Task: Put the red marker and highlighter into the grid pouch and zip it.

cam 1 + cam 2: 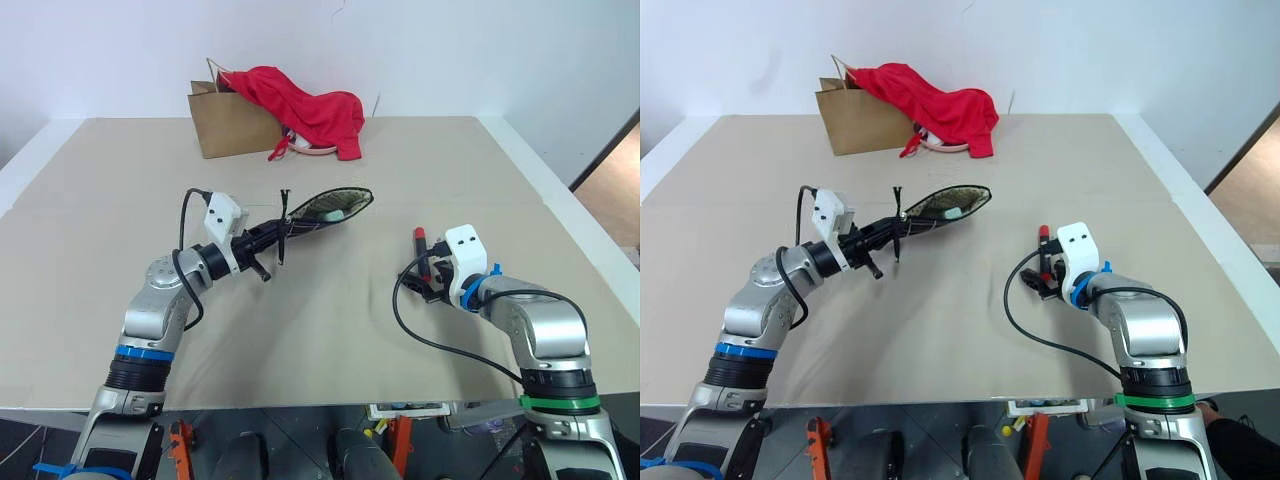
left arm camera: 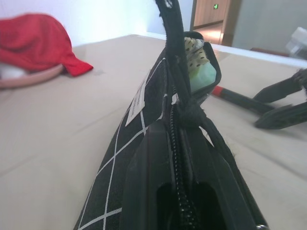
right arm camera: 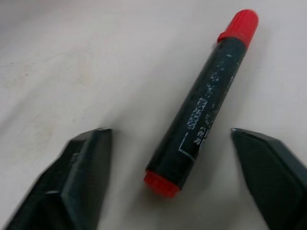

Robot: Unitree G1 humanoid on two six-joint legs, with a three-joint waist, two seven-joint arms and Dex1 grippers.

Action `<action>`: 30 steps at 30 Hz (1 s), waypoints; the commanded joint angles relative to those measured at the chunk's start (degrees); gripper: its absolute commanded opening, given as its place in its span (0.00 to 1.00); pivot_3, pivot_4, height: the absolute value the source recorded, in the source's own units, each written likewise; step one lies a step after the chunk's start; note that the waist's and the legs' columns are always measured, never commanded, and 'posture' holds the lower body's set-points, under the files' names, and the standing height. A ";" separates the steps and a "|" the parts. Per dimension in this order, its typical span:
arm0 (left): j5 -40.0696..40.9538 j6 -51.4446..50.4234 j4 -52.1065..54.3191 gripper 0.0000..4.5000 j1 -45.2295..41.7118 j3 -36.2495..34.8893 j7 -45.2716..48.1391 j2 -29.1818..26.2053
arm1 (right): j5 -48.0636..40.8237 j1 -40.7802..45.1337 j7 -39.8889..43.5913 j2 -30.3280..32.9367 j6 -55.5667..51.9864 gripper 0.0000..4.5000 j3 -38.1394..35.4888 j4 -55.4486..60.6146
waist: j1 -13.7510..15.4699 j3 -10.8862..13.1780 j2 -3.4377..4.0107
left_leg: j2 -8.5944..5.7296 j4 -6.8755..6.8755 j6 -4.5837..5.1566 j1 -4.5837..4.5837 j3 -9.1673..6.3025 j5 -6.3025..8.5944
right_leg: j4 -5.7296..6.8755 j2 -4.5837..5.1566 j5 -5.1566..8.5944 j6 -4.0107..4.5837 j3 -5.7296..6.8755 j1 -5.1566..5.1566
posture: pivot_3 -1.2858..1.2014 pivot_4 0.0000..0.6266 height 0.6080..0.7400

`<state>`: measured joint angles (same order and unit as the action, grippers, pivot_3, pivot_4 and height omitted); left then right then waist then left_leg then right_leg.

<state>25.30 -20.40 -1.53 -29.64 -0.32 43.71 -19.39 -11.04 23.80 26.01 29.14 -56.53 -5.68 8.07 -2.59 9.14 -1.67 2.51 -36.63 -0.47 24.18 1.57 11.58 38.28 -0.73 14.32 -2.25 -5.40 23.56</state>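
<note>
The right gripper [image 3: 172, 177] stands with its jaws apart, straddling the red marker [image 3: 201, 105], which lies flat on the table [image 1: 330, 300], not yet gripped. The left gripper [image 1: 268, 236] is clamped on the grid pouch [image 1: 330, 208], holding it raised with the mouth open; the highlighter [image 2: 201, 76] sits inside. Step in hand: picking up the marker. The next move likely calls for closing on the barrel, then lifting toward the pouch mouth.

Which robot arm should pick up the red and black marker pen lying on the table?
The right. Its right gripper is open, with the short red-capped, black-barrelled marker lying on the beige table between its fingers. The left gripper is shut on the black white-grid fabric pouch, holding it up with the light-green highlighter inside.
</note>
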 commanded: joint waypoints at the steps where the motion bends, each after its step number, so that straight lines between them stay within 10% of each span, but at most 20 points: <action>1: 6.75 -4.08 6.23 0.00 -0.04 -2.23 1.98 0.08 | 0.34 -0.97 -1.32 0.49 1.76 0.66 -1.65 -0.81 | -0.01 0.00 0.00 | 0.00 0.00 0.00 0.00 0.00 0.00 | 0.00 0.00 0.00 0.00 0.00 -0.01 | 0.52 0.24 1.00; 6: 5.47 -5.49 2.18 0.00 1.32 -2.15 1.75 -1.81 | 0.59 1.84 -1.58 1.17 6.31 0.15 -1.66 -2.01 | -0.05 0.00 0.01 | 0.00 0.00 0.00 -0.09 0.00 0.00 | 0.00 -0.02 0.08 -0.17 -0.02 -0.03 | 0.52 0.24 1.00; 30: -2.60 2.21 0.79 0.00 2.41 2.67 6.08 -2.96 | 3.92 5.18 39.12 31.93 49.88 0.14 6.54 2.16 | 0.05 0.05 0.04 | 0.02 0.06 0.06 -0.06 0.06 0.06 | -0.11 0.01 0.13 -0.18 -0.05 0.00 | 0.52 0.24 1.00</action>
<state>22.53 -19.09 -1.83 -27.15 2.55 49.44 -22.33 -8.13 28.82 64.22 59.88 -8.19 0.79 8.63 -2.54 9.20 -1.63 2.52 -36.57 -0.41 24.11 1.63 11.64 38.17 -0.71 14.45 -2.43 -5.45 23.55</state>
